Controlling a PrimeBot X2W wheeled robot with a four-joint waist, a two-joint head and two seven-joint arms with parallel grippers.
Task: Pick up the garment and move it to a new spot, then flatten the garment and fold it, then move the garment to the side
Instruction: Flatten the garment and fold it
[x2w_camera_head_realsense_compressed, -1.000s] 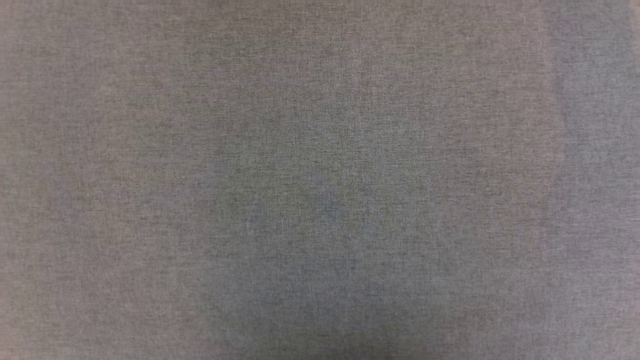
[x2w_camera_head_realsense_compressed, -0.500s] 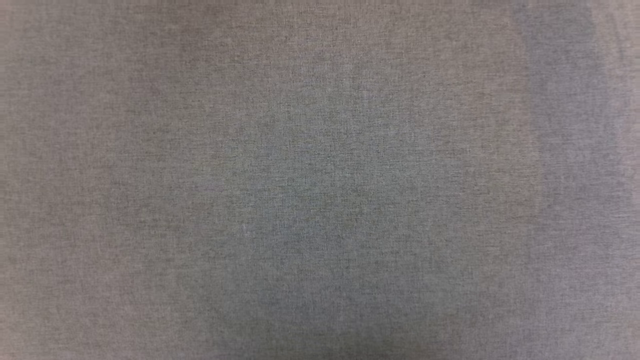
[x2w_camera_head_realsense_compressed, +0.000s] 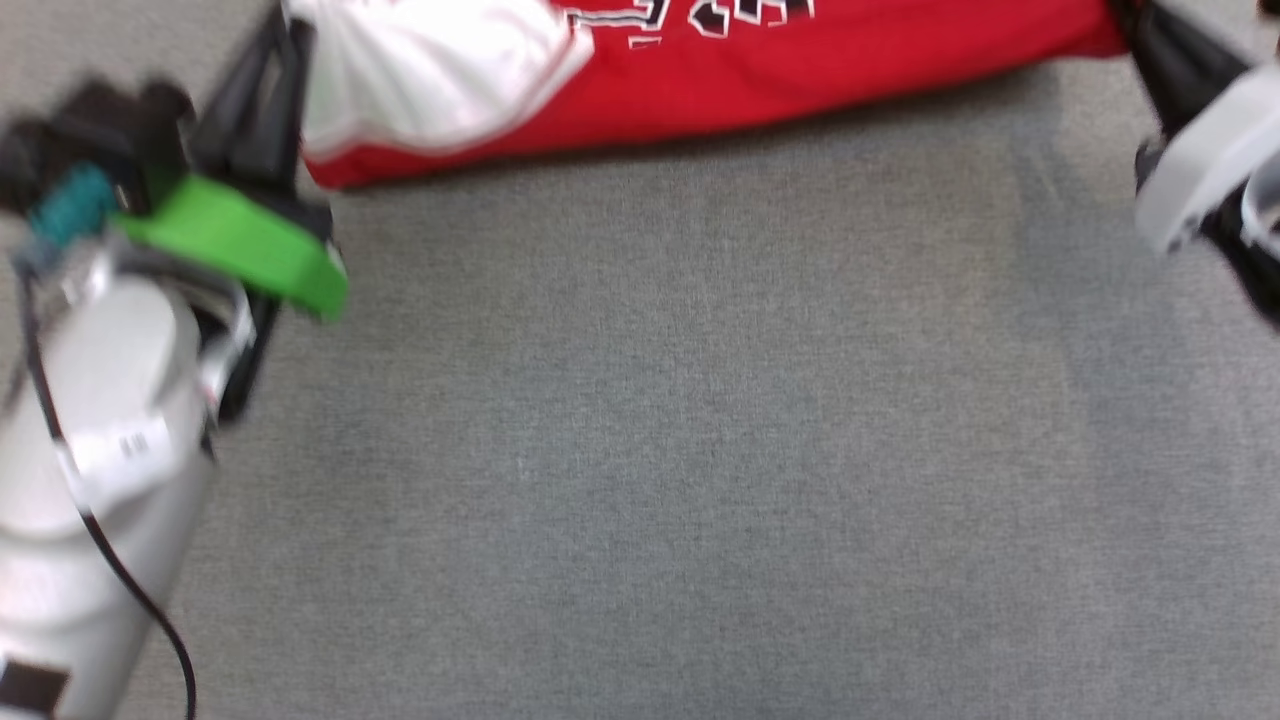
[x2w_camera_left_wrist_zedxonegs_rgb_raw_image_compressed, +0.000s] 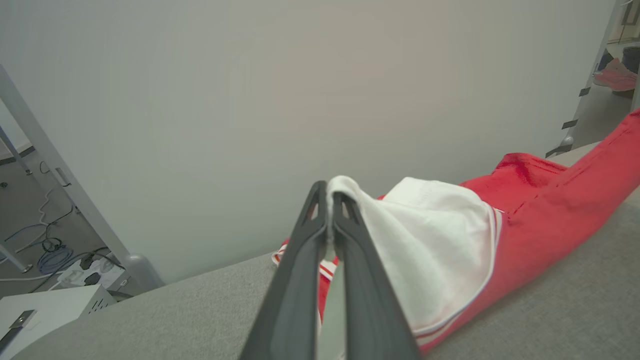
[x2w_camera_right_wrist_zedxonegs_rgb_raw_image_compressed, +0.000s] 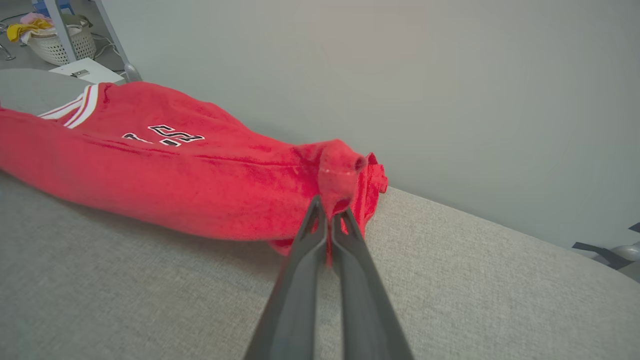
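Half a second ago my head view held nothing but the grey table (x2w_camera_head_realsense_compressed: 700, 450). Now the shirt (x2w_camera_head_realsense_compressed: 800, 70) and both my arms are in it, though I cannot tell how much of that is my head tilting and how much is the cloth coming toward me. The shirt's near edge is stretched between my grippers, held up off the table, with the lettering facing up. My left gripper (x2w_camera_left_wrist_zedxonegs_rgb_raw_image_compressed: 327, 200) is clamped on the white sleeve (x2w_camera_left_wrist_zedxonegs_rgb_raw_image_compressed: 435, 240) at the table's left end. My right gripper (x2w_camera_right_wrist_zedxonegs_rgb_raw_image_compressed: 330, 215) is pinched tight on a bunched red corner at the table's right end. I judge that I am carrying the shirt to its new spot. The near part of the table is free for laying it flat, and flattening and folding are not yet begun. I count one shirt, one white sleeve showing, and two grippers, both holding.
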